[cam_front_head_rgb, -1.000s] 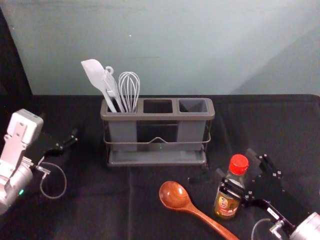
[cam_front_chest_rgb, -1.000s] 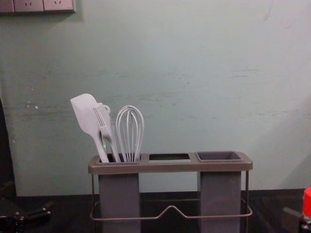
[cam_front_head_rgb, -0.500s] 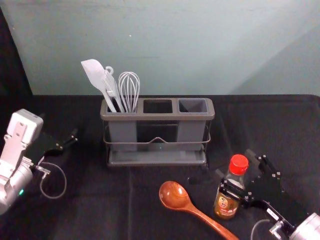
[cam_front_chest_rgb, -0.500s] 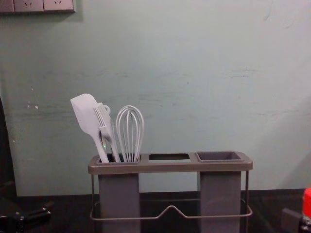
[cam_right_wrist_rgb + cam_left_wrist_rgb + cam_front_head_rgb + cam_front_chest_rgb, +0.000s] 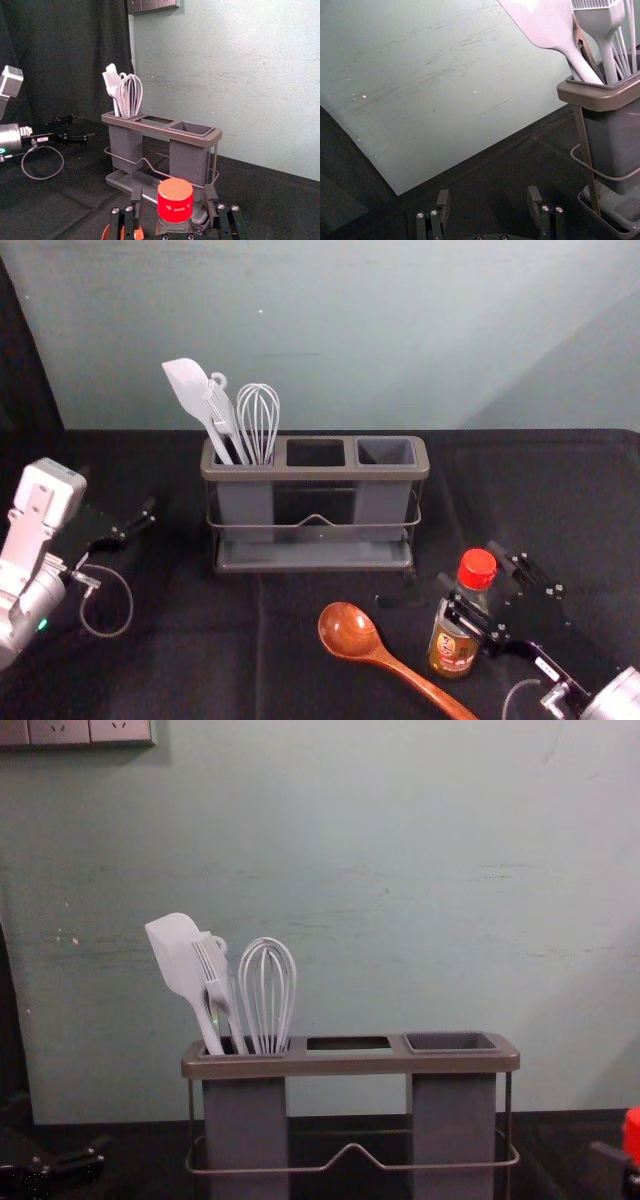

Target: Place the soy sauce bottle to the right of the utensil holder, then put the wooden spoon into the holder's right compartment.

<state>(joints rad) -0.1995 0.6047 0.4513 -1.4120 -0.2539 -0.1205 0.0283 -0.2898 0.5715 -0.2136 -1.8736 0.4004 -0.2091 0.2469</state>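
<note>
Head view: right tool spread around soy sauce bottle, near right on bench; wooden spoon just left. Left wrist: left tool parked, spread, left of utensil holder. Right wrist: gaps beside red cap (grasping step, likely); close next.

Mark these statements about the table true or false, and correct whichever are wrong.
1. The wooden spoon lies on the table, outside the utensil holder. True.
2. The whisk stands in the holder's right compartment. False: the whisk is in the left compartment, not the right compartment.
3. The soy sauce bottle is upright. True.
4. The bottle's cap is green. False: the cap is red.
5. The right pincer has its fingers on either side of the bottle. True.
</note>
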